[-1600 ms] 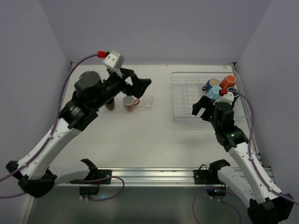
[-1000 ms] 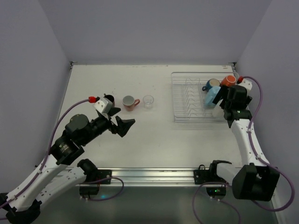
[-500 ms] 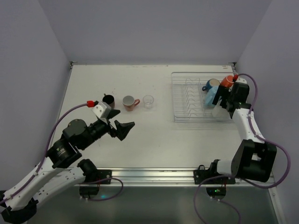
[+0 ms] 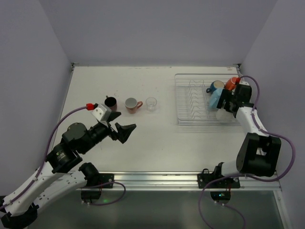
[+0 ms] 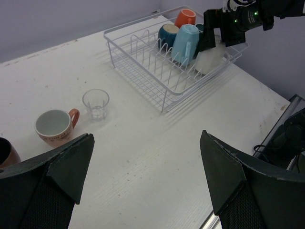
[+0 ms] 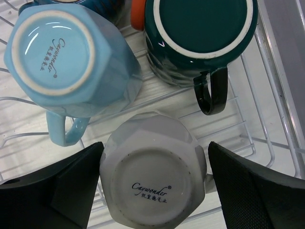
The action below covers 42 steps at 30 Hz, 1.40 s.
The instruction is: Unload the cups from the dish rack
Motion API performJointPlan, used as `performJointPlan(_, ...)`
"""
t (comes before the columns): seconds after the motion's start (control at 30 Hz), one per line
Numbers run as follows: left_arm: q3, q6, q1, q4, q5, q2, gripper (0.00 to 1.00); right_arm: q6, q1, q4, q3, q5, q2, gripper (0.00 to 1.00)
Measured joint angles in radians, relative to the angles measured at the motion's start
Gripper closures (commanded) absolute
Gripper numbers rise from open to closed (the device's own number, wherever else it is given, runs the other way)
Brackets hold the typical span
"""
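Where bolted at the near edge, left arm: folded at the elbow, forearm angled right and away, held above the bare worktop (image 4: 157,143).
Left gripper (image 4: 123,128): jaws wide apart, nothing between them, aimed toward the far right corner.
Right arm: runs up the right edge from its base, wrist bent inward over the right end of the dish rack (image 4: 177,100), looking down at a slant.
Right gripper (image 6: 153,183): jaws apart, one finger on each side of the white cup (image 6: 152,188); contact with it cannot be told.
Cups on worktop, three: dark cup (image 4: 110,101), salmon-pink cup (image 4: 132,104), clear glass tumbler (image 4: 151,103), in a row left of the rack, all mouth up.
Cups in rack, five: white nearest, then light blue cup (image 6: 71,62) and dark teal cup (image 6: 200,33), bases up; dark blue cup (image 4: 215,86) and orange cup (image 4: 232,83) beyond.
Rack position: far right of worktop, well apart from the row of three.
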Motion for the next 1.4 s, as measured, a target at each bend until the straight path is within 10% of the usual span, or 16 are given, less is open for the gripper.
performJointPlan(0.3,0.0,0.0,0.0,-0.006,-0.008,-0.008,0.0,0.013,0.0,-0.023,0.009,0.013,-0.013,0.66)
performJointPlan(0.43,-0.001,0.0,0.0,-0.006,-0.011,-0.005,0.0,0.03,0.0,-0.064,0.016,0.013,-0.07,0.74)
performJointPlan(0.97,0.014,-0.027,0.01,0.009,0.082,0.143,0.0,0.185,0.001,-0.16,0.124,-0.065,-0.248,0.82)
performJointPlan(1.4,0.047,-0.353,0.01,0.407,0.39,0.524,0.02,0.573,0.016,0.159,-0.154,-0.566,-0.478,0.83)
